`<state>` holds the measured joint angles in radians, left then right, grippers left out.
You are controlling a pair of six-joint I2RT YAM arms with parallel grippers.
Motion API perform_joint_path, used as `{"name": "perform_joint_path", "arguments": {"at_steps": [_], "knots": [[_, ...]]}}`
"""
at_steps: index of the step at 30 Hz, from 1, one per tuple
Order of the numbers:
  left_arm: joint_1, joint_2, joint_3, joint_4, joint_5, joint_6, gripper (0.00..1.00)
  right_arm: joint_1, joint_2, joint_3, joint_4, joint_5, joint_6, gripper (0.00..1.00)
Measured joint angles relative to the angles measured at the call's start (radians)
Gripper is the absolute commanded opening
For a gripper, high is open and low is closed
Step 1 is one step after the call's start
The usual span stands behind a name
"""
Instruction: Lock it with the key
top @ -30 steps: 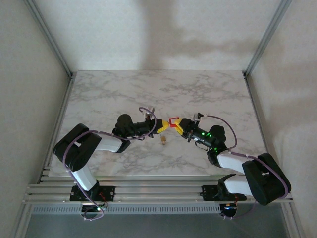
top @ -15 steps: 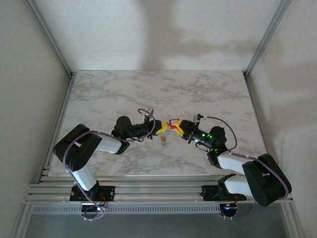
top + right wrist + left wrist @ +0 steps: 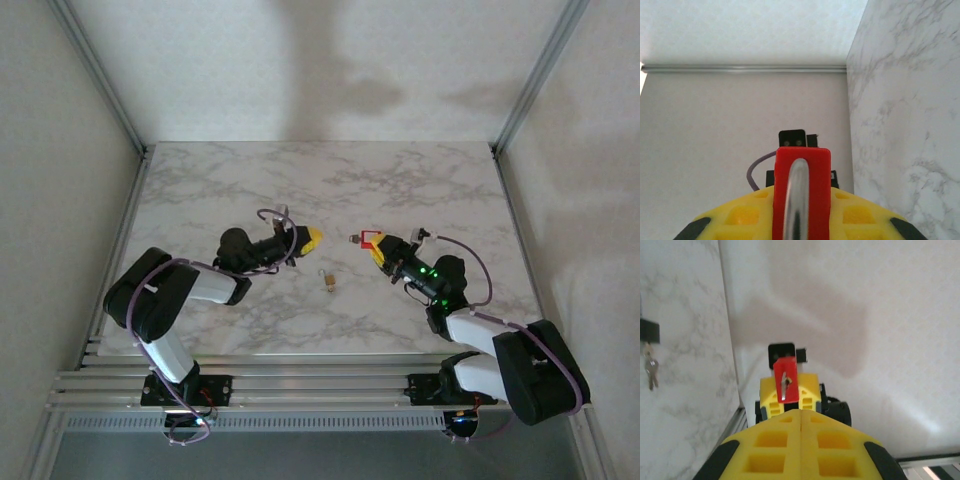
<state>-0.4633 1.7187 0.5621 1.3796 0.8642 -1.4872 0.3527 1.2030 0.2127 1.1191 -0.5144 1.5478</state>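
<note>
So, quick status. The lock (image 3: 368,239) is the small red one, and it's pinched in the right jaws, roughly mid-bench and a touch toward the right edge. From the right wrist cam you can see its red body (image 3: 801,190) squeezed between the yellow pads (image 3: 740,215), with a silver metal piece running down the middle.

The left jaws are clenched tight. The two yellow pads (image 3: 770,445) sit flush against each other with nothing between them. They point straight at the lock (image 3: 785,380) across a clear gap.

The key (image 3: 327,281) is lying loose on the marble bench (image 3: 250,180) between the two arms, a bit closer to the near edge. Nothing's touching it. It shows off to the side (image 3: 651,372) on the left wrist cam too.
</note>
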Motion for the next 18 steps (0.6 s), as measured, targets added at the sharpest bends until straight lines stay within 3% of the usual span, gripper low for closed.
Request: {"name": "perform_joint_path", "arguments": {"at_steps": [5,18], "knots": [[-0.003,0.0,0.018,-0.027,0.002,0.008,0.5,0.0,0.0,0.0,-0.032,0.002,-0.016,0.0],[-0.02,0.0,0.164,-0.383,0.106,0.181,0.53,0.0,0.055,0.032,-0.018,-0.07,-0.037,0.0]]}}
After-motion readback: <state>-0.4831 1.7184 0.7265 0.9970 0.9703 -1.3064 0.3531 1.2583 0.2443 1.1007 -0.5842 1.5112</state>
